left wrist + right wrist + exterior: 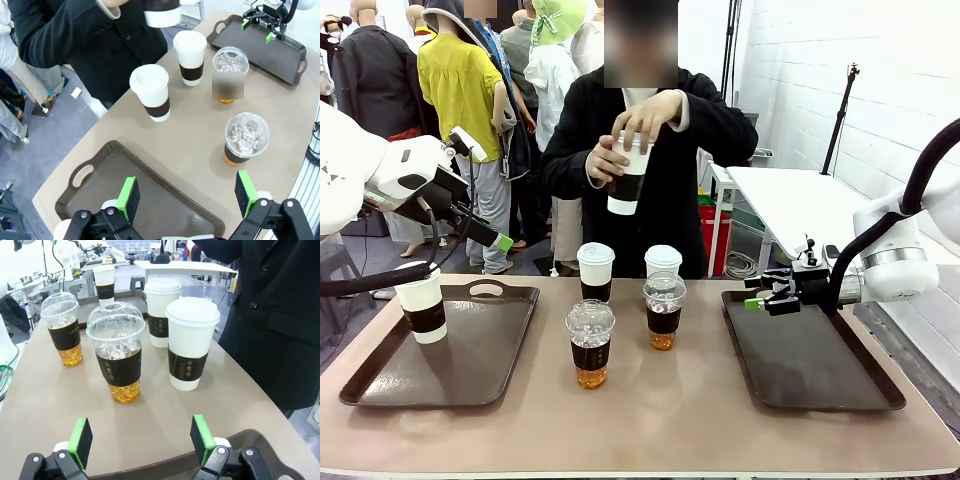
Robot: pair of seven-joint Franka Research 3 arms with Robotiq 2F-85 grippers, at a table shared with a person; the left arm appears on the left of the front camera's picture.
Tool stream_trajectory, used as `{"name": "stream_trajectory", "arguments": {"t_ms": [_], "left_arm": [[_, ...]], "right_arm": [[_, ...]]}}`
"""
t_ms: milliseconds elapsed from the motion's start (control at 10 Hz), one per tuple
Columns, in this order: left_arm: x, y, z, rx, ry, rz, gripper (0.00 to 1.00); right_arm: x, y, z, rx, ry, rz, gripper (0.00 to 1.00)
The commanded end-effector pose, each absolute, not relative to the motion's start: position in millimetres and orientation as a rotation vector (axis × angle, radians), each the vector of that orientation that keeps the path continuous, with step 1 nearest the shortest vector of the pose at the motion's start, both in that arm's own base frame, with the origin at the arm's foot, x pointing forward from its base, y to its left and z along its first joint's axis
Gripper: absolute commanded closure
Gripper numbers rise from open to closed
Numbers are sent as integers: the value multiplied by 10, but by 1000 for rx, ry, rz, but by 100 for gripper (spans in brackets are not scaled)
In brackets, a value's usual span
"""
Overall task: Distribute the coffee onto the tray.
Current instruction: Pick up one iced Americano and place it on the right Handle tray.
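So the coffee: four cups sit bunched mid-table, straight ahead of the right gripper (142, 440). Closest to its fingertips is a clear dome-lidded cup (116, 357) with ice and amber drink. Just beside that, on the person's side, is a white paper cup (191, 342). A second paper cup (161, 312) and a second dome cup (62, 335) stand farther out. A fifth cup (423, 305) is on the left tray (470, 360), roughly below the left gripper (187, 197). The person's hands (645, 120) hold a sixth cup (628, 180) up off the table.

Handling-wise, we reckon the iced ones are the heavier pair. Their thin plastic walls will flex and are probably a bit slick, and the domes look ready to pop off. The paper ones should be lighter but crush easily. Either way we'd grab on the dark band around the middle, never the lid, and squeeze gently while keeping the cup upright.

Both grippers are spread wide and hold nothing. The right one hovers over the edge of the bare right tray (840, 400) nearest the cups.
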State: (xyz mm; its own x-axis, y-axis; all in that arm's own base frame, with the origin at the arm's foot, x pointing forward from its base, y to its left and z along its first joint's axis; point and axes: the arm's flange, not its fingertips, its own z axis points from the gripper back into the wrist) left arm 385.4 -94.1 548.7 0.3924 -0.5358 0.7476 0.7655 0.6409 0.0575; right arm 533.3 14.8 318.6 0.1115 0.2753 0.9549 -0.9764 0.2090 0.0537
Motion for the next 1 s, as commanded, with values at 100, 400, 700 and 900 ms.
{"name": "stream_trajectory", "arguments": {"t_ms": [100,400,700,900], "left_arm": [[3855,-920,5486,-318,-807,-848,0],[3855,-920,5486,-318,-807,-848,0],[3855,-920,5486,-318,-807,-848,0],[3855,-920,5486,-318,-807,-848,0]], "right_arm": [[5336,156,3192,893,-1026,1129,0],[5333,148,3186,893,-1026,1126,0],[5409,303,3137,910,-1019,1158,0],[5454,468,3023,944,-1020,1190,0]]}}
